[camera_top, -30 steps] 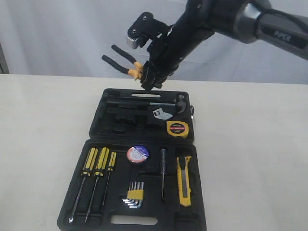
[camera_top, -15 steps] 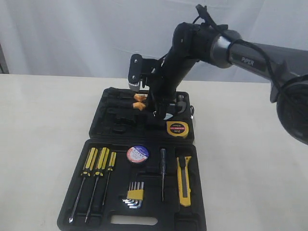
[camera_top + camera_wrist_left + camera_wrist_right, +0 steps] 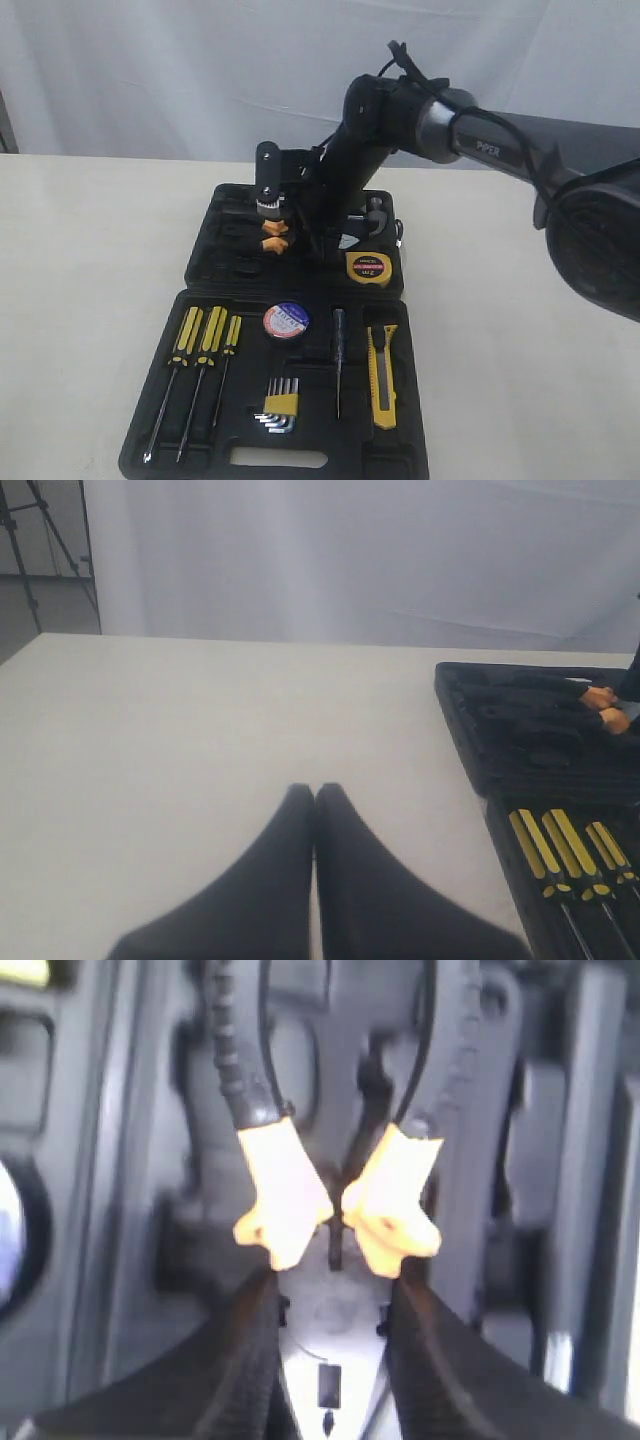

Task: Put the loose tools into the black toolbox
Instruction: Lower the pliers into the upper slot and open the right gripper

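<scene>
Clamped on the head of the pliers (image 3: 272, 236), the right claw (image 3: 333, 1285) has come down from above the black toolbox (image 3: 195, 262) into its far half, so seating them looks near.

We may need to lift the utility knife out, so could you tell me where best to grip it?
Probably mid-body on the knife, from straight above, closing across its narrow width: it lies flat and lengthwise in the toolbox, with nothing over it.

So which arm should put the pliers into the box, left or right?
Right. The right pincer holds the pliers low over the black toolbox; the left pincer is shut and empty over the table beside it.
</scene>
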### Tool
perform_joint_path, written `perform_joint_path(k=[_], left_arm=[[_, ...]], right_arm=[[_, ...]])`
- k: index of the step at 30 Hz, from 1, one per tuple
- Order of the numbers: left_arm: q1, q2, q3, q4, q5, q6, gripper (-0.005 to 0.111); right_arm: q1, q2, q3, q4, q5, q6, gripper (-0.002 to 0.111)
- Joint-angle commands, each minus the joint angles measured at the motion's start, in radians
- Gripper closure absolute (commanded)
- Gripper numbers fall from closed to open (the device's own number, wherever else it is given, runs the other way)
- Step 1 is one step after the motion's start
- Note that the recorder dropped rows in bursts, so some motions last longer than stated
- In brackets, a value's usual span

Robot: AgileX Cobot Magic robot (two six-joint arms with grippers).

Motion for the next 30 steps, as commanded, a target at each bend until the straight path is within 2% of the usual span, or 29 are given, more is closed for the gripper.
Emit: perform_joint_path(k=[1,9,25,26,30], left_arm=[[-0.002,-0.003,0.002,-0.002,0.001,0.001,0.107],[-0.002,-0.003,0.002,-0.002,0.001,0.001,0.107],[-0.002,-0.003,0.002,-0.002,0.001,0.001,0.107],[-0.002,-0.003,0.002,-0.002,0.001,0.001,0.107],[-0.002,-0.003,0.002,-0.002,0.001,0.001,0.107]], right_arm=[[0.035,0.028,-0.008,0.022,-0.052,0.034,0.109],[0.045,0.051,-0.008,-0.045,-0.088,0.119,0.109],[0.045,0.051,-0.008,-0.124,-0.014,0.205,0.108],[0.045,0.051,-0.008,-0.124,-0.012,0.205,0.106],[0.045,0.051,-0.008,-0.124,-0.01,0.205,0.067]])
